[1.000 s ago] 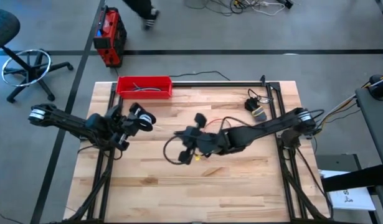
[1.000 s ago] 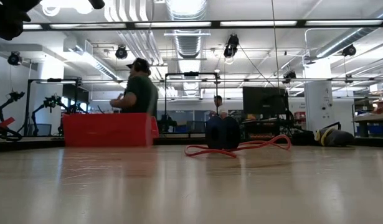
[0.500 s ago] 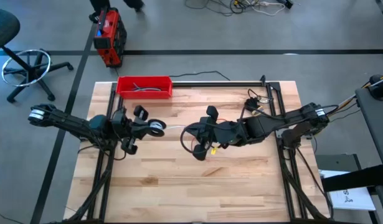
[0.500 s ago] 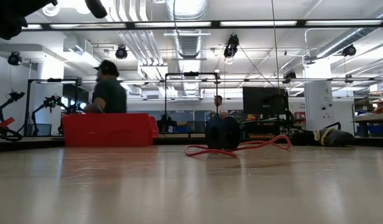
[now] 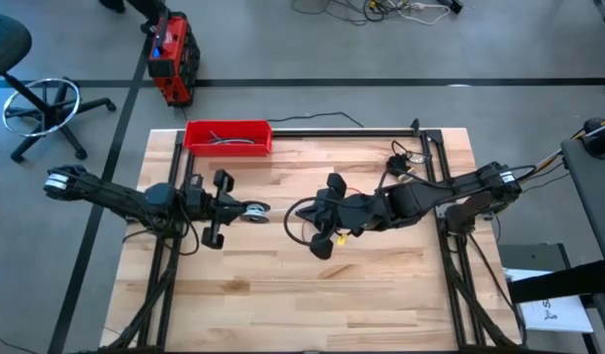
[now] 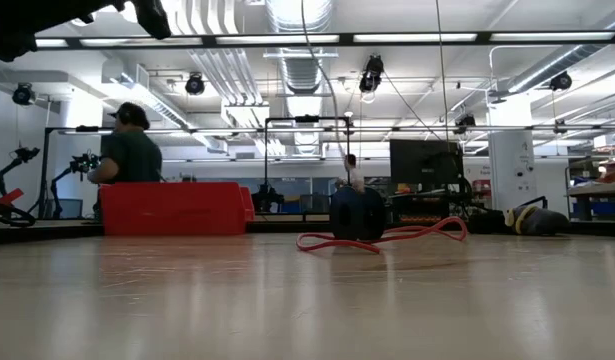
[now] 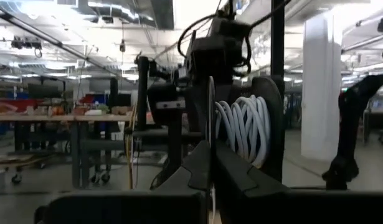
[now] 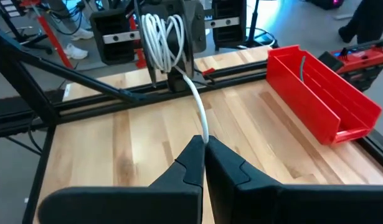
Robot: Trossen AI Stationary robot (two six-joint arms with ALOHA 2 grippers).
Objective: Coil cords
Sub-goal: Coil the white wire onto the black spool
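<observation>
Pale wooden table (image 5: 381, 285), workshop behind.
White cord (image 8: 163, 34) coiled at left gripper (image 5: 245, 207), strand pinched by right gripper (image 8: 205, 147); red cord (image 6: 382, 239) right of the red tray (image 5: 228, 137).

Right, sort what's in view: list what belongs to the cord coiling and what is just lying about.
Belongs to the job:
white cord, part coiled at the left gripper, pinched by the right gripper
red cord, loose on the table

Just lying about:
red tray with its grey cables
red case and office chair on the floor
person beyond the table
</observation>
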